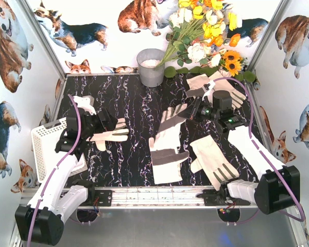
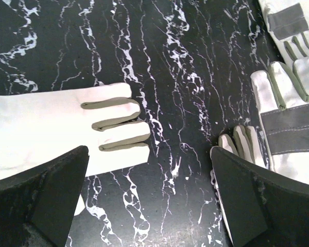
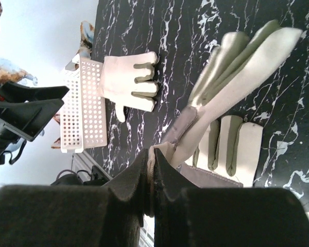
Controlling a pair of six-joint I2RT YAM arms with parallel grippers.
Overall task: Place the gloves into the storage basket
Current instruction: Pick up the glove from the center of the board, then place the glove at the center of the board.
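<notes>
Right gripper (image 3: pixel 153 172) is clamped on a glove's side edge by the grey knuckle band, and it droops, soft, light, floppy. Left gripper (image 2: pixel 149 170) gapes wide over a second glove (image 2: pixel 56 128) just beside the basket (image 1: pixel 44 146), and that arm (image 1: pixel 56 180) looks to block the way in. More gloves (image 1: pixel 167 164) sprawl mid-table; bucket (image 1: pixel 151 67), flowers (image 1: pixel 206 31) well back.

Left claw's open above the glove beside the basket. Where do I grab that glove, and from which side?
Probably the broad middle of the glove, straight down from above with the left claw: it lies flat and limp, so pinch fabric across its width. Its cuff end is nearest the basket, fingers pointing away.
</notes>
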